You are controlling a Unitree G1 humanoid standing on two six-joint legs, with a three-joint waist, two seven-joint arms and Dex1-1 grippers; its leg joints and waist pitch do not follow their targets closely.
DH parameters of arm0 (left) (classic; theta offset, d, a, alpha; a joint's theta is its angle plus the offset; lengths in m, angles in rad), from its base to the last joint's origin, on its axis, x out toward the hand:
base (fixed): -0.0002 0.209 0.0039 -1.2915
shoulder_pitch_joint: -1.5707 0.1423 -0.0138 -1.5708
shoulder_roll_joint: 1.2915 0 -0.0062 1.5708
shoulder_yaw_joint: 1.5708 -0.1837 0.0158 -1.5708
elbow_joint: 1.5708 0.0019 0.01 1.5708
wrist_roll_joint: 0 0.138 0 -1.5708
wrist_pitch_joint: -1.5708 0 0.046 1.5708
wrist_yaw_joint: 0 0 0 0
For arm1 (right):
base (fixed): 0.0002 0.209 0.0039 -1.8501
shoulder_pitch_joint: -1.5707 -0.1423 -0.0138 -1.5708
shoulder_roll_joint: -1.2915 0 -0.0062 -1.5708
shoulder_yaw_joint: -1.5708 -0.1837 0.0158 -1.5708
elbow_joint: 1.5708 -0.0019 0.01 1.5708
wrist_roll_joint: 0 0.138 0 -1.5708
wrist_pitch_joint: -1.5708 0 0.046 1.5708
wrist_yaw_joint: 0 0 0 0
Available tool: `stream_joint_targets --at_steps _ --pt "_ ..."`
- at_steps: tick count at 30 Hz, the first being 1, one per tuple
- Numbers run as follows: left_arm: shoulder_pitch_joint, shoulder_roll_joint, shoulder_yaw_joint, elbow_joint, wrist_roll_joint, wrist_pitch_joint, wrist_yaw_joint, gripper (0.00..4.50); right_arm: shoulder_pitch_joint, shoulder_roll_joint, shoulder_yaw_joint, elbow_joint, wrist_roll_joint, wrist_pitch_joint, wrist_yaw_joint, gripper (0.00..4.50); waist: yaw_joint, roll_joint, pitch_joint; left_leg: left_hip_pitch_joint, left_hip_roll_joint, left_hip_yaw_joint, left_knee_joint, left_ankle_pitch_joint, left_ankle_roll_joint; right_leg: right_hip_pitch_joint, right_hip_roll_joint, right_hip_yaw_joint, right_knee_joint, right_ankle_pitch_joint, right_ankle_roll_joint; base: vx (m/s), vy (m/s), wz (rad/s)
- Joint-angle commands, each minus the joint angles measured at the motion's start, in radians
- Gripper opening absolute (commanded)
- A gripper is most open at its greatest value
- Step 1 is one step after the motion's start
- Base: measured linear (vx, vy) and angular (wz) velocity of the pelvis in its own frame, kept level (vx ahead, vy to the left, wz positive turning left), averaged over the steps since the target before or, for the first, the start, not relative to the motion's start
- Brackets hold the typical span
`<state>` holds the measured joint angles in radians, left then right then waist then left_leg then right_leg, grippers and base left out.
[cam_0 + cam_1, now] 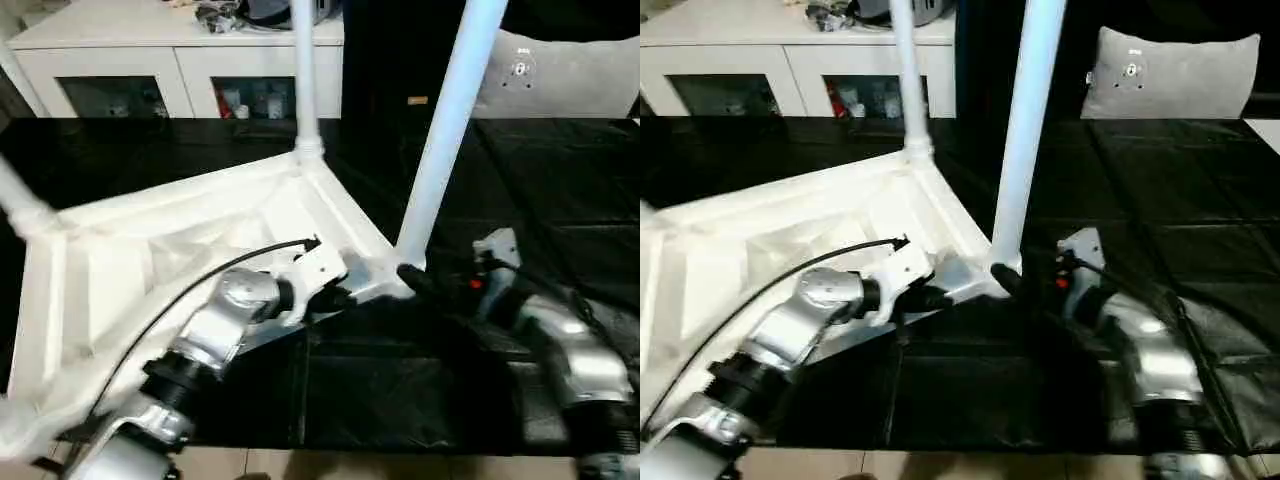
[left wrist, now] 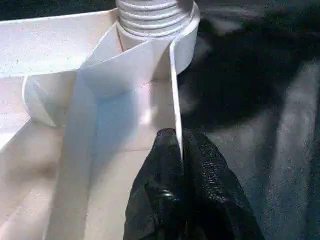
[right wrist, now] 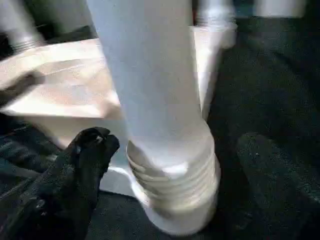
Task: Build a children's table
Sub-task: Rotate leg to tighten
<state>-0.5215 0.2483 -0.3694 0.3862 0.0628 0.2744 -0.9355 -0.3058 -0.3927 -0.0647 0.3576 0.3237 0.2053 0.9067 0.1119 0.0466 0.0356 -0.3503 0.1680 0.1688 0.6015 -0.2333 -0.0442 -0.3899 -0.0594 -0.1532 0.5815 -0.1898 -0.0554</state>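
Children's table (image 1: pixel 180 250) lies upside down on the black-covered worktable (image 1: pixel 560 180), ribbed underside facing up; upright legs stand in its corner sockets, including a far leg (image 1: pixel 305 70); left gripper (image 2: pixel 179 150) is clamped on the thin side rim near the closest corner; right gripper (image 3: pixel 165 165) sits with fingers spread either side of the near leg (image 1: pixel 445 130) at its threaded base, one finger (image 3: pixel 90 150) just beside it.

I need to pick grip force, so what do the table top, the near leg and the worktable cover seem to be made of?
Table top: likely moulded white plastic, matte, judging by its thin ribs and walls. Near leg: looks like the same smooth white plastic, a tube with moulded threads at its base. Worktable cover: apparently black cloth, creased and wrinkled. Left gripper pinches a thin rim wall.
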Motion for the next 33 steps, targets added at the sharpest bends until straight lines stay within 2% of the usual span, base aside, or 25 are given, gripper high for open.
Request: stream_joint_targets --at_steps 1,4,7,9,12,14,15,16,19,23,26,28,31,33 --pt "-0.002 0.041 -0.057 0.018 0.012 -0.074 -0.115 0.00 0.003 -0.051 0.025 -0.047 0.020 0.007 0.107 4.47 0.007 -0.015 -0.057 -0.004 0.074 -0.029 -0.056 0.001 0.158 0.063 -0.115 0.076 -0.078 -0.232 -0.067 0.000 0.000 0.00" --pt "-0.010 0.091 -0.089 0.035 0.011 -0.137 -0.216 0.00 0.010 -0.118 0.081 -0.077 -0.008 -0.041 0.219 4.47 0.015 -0.015 -0.058 -0.001 0.077 -0.026 -0.056 -0.009 0.147 0.060 -0.116 0.078 -0.076 -0.245 -0.061 0.000 0.000 0.00" --pt "-0.019 0.110 -0.106 0.046 0.016 -0.158 -0.255 0.00 0.014 -0.145 0.110 -0.094 -0.008 -0.033 0.280 4.47 0.027 -0.016 -0.059 0.001 0.080 -0.026 -0.056 -0.007 0.145 0.060 -0.115 0.079 -0.073 -0.239 -0.065 0.000 0.000 0.00" --pt "-0.027 0.129 -0.121 0.050 0.012 -0.181 -0.312 0.00 0.013 -0.173 0.148 -0.104 -0.020 -0.026 0.333 4.47 0.036 -0.015 -0.063 0.001 0.085 -0.029 -0.055 0.014 0.147 0.059 -0.119 0.080 -0.065 -0.197 -0.084 0.000 0.000 0.00" --pt "-0.041 0.145 -0.140 0.070 0.012 -0.214 -0.373 0.00 0.005 -0.192 0.195 -0.103 -0.040 -0.001 0.383 4.47 0.041 -0.016 -0.064 -0.001 0.085 -0.029 -0.053 0.025 0.149 0.060 -0.121 0.081 -0.060 -0.168 -0.096 0.000 0.000 0.00" --pt "-0.047 0.150 -0.150 0.079 0.014 -0.233 -0.403 0.00 -0.001 -0.190 0.221 -0.095 -0.053 -0.009 0.404 4.47 0.043 -0.017 -0.062 -0.001 0.082 -0.027 -0.054 0.012 0.143 0.061 -0.121 0.080 -0.064 -0.190 -0.091 0.000 0.000 0.00" --pt "-0.048 0.150 -0.152 0.082 0.014 -0.237 -0.408 0.00 -0.003 -0.189 0.226 -0.092 -0.056 -0.012 0.407 4.47 0.044 -0.016 -0.062 -0.001 0.082 -0.026 -0.055 0.006 0.136 0.061 -0.121 0.080 -0.066 -0.208 -0.087 0.000 0.000 0.00" --pt "-0.050 0.149 -0.153 0.084 0.014 -0.240 -0.412 0.00 -0.005 -0.188 0.230 -0.089 -0.059 -0.016 0.409 4.31 0.044 -0.022 -0.062 -0.001 0.082 -0.026 -0.055 0.006 0.135 0.061 -0.120 0.080 -0.067 -0.215 -0.084 0.000 0.000 0.00" --pt "-0.056 0.145 -0.155 0.089 0.009 -0.251 -0.423 0.00 -0.020 -0.177 0.241 -0.066 -0.070 -0.024 0.395 4.09 0.048 -0.019 -0.062 0.001 0.086 -0.027 -0.056 0.004 0.126 0.059 -0.121 0.081 -0.066 -0.228 -0.081 0.000 0.000 0.00" --pt "-0.058 0.142 -0.151 0.094 0.002 -0.253 -0.429 0.00 -0.017 -0.181 0.243 -0.074 -0.054 0.008 0.410 3.78 0.053 -0.018 -0.064 0.003 0.090 -0.029 -0.056 0.012 0.123 0.059 -0.123 0.083 -0.061 -0.202 -0.089 0.000 0.000 0.00" --pt "-0.058 0.140 -0.148 0.098 0.001 -0.258 -0.435 0.00 -0.013 -0.182 0.242 -0.079 -0.051 0.010 0.416 3.59 0.054 -0.019 -0.065 0.000 0.086 -0.027 -0.053 0.016 0.127 0.060 -0.123 0.083 -0.060 -0.186 -0.091 0.000 0.000 0.00" --pt "-0.058 0.139 -0.146 0.102 0.000 -0.259 -0.440 0.00 -0.010 -0.182 0.243 -0.083 -0.050 0.010 0.419 3.29 0.054 -0.020 -0.065 0.000 0.086 -0.027 -0.054 0.013 0.125 0.061 -0.123 0.082 -0.061 -0.196 -0.086 0.000 0.000 0.00" --pt "-0.058 0.140 -0.147 0.106 -0.002 -0.262 -0.443 0.00 -0.005 -0.182 0.244 -0.086 -0.050 0.011 0.421 3.23 0.055 -0.020 -0.064 0.000 0.085 -0.027 -0.055 0.012 0.122 0.061 -0.122 0.082 -0.063 -0.209 -0.079 0.000 0.000 0.00" --pt "-0.057 0.140 -0.145 0.106 -0.007 -0.257 -0.444 0.00 0.000 -0.179 0.243 -0.091 -0.044 0.018 0.421 2.88 0.055 -0.020 -0.064 0.001 0.085 -0.027 -0.055 0.009 0.122 0.060 -0.121 0.081 -0.064 -0.214 -0.078 0.000 0.000 0.00"
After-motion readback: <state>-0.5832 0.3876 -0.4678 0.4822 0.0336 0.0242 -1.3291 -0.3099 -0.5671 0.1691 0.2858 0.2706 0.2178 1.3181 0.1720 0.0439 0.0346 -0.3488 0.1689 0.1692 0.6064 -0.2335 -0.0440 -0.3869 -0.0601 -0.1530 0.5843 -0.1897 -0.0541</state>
